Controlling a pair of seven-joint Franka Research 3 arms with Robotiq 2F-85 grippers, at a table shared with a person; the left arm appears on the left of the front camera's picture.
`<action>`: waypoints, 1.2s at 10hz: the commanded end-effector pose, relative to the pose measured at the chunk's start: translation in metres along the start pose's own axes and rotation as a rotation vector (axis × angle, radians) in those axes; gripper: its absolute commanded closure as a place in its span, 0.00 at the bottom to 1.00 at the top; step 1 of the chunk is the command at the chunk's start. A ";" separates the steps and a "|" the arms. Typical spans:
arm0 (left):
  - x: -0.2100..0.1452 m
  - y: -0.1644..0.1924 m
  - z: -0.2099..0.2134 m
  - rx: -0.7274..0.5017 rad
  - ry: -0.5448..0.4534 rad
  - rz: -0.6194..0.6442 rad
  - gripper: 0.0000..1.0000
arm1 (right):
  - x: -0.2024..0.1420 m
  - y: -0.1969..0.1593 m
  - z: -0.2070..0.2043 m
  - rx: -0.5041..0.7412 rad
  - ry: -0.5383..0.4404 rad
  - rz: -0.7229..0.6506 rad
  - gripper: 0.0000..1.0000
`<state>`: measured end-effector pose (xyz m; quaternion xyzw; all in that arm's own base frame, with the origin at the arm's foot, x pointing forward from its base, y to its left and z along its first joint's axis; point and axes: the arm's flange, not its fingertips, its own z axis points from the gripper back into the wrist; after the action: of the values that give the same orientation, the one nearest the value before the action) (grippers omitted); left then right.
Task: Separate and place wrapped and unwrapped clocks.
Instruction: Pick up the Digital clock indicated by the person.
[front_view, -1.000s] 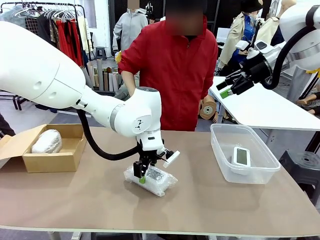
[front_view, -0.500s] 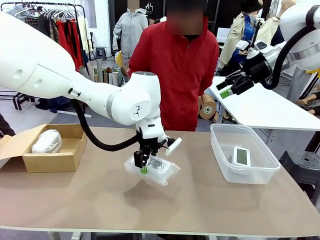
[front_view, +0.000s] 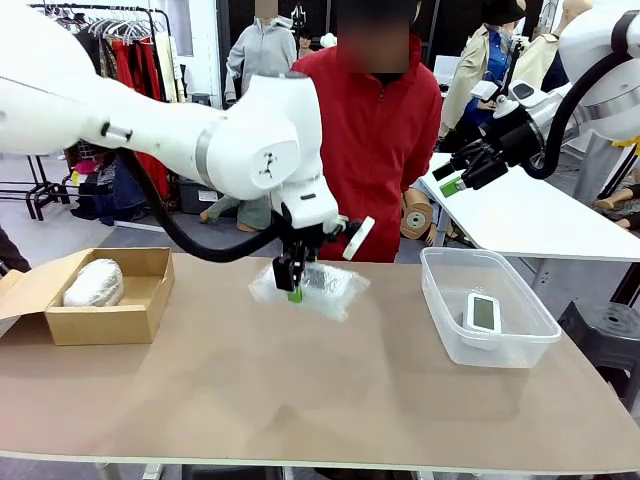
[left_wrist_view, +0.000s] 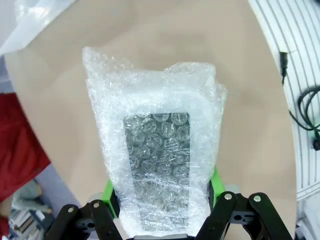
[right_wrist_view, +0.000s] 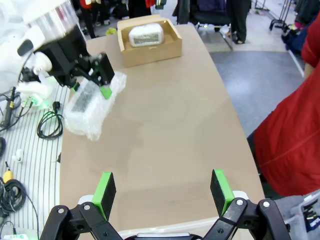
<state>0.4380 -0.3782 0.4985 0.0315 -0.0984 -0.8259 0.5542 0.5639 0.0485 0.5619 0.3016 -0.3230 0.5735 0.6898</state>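
The left gripper (front_view: 293, 283) is clamped on a wrapped clock (front_view: 318, 287), its green pads pressing the sides of the bundle through the bubble wrap, as the left wrist view shows with the pads (left_wrist_view: 111, 194) sunk into the plastic on either side. The bundle hangs clear of the table (front_view: 300, 400), above its middle. It looks light and fairly stiff at the core, a hard block with a dark screen showing through the wrap, but the outer skin is soft, loose and slippery, so a hold on the wrap alone would likely slide; gripping across the narrow sides of the block itself, as here, seems the safer place, and the screen probably should not be squeezed. From the gripper, the cardboard box (front_view: 110, 300) lies at about nine o'clock, at the table's left end, holding another wrapped clock (front_view: 94, 283); the clear plastic bin (front_view: 488, 305) sits at about three o'clock with the bare clock (front_view: 483, 313) inside. The right gripper (right_wrist_view: 162, 192) hangs spread wide and empty, high off the right side. Compared with a second ago, the bundle has gone from resting on the table to being lifted, and the left arm has risen almost straight up.
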 end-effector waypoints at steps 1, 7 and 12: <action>-0.001 0.008 0.033 0.040 0.038 0.065 1.00 | 0.001 0.003 0.001 -0.001 0.000 0.004 0.00; -0.005 0.015 0.141 0.180 0.049 0.069 1.00 | 0.001 0.003 0.001 -0.001 0.000 0.004 0.00; -0.003 0.018 0.147 0.167 0.027 0.065 1.00 | 0.001 0.003 0.001 -0.001 0.000 0.004 0.00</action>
<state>0.4328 -0.3657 0.6407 0.0836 -0.1573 -0.7998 0.5733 0.5639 0.0485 0.5619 0.3016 -0.3230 0.5735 0.6898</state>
